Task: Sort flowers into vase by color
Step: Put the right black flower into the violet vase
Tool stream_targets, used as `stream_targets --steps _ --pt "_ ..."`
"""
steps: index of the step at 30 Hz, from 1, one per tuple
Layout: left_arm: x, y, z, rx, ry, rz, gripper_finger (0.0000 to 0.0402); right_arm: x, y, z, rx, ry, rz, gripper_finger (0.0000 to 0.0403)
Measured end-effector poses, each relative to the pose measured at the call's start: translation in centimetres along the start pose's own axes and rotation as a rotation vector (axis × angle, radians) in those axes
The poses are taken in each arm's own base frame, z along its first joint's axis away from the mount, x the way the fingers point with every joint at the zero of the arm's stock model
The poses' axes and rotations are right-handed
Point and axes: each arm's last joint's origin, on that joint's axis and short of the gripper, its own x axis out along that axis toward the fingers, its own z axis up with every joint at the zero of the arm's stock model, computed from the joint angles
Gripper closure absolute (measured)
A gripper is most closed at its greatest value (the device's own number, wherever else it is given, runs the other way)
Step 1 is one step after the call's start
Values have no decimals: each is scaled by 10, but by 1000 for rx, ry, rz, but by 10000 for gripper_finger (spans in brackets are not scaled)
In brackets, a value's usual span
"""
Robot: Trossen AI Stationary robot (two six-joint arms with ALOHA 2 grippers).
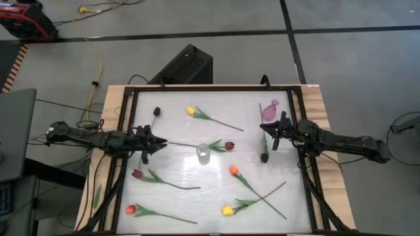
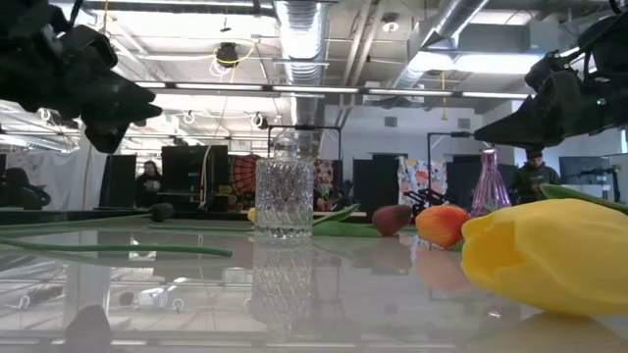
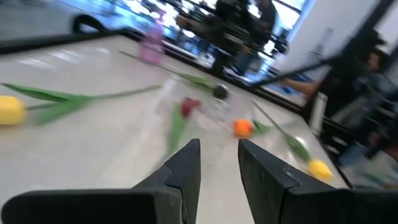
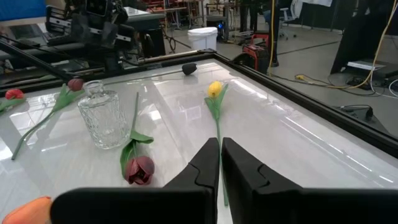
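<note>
A clear cut-glass vase (image 1: pixel 203 153) stands upright mid-table. Tulips lie flat around it: a yellow one (image 1: pixel 190 111), a maroon one (image 1: pixel 229 145), an orange one (image 1: pixel 233 170), another yellow (image 1: pixel 227 210), a red one (image 1: pixel 130 210), a dark red one (image 1: pixel 137 174) and dark heads (image 1: pixel 157 111) (image 1: pixel 264 157). My left gripper (image 3: pixel 219 144) hovers level at the table's left side, open, nothing between its fingers. At the right side my right gripper (image 4: pixel 220 142) hovers shut and empty, pointing toward the vase (image 4: pixel 104 118).
A pink glass vase (image 1: pixel 270 111) stands at the far right, close to my right gripper. A dark frame (image 1: pixel 125 98) rims the white tabletop. Stems of the orange and yellow tulips cross at the near right (image 1: pixel 266 196). A black box (image 1: pixel 186 65) sits beyond the far edge.
</note>
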Motion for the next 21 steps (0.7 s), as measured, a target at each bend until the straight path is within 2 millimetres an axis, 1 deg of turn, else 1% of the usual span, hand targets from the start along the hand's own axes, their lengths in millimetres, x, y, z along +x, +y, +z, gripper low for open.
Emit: stream_targets --steps 4,7,11,14,16,18,21 --pt "0 2 2 5 -43 83 306 0 0 0 1 -2 1 355" --pt "0 3 2 32 -48 96 306 0 0 2 4 -15 1 355" --pt "1 2 2 77 -50 94 306 -1 1 11 16 -117 12 355" --pt "5 -1 5 128 -74 70 306 -3 2 23 20 -237 22 355" --pt "8 -5 9 184 -104 36 306 -5 2 30 -13 -302 22 355" --pt "12 -9 13 244 -141 -7 306 -5 3 33 -46 -291 17 355" --pt "18 -14 14 340 -165 -54 306 -4 4 43 -96 -258 9 355"
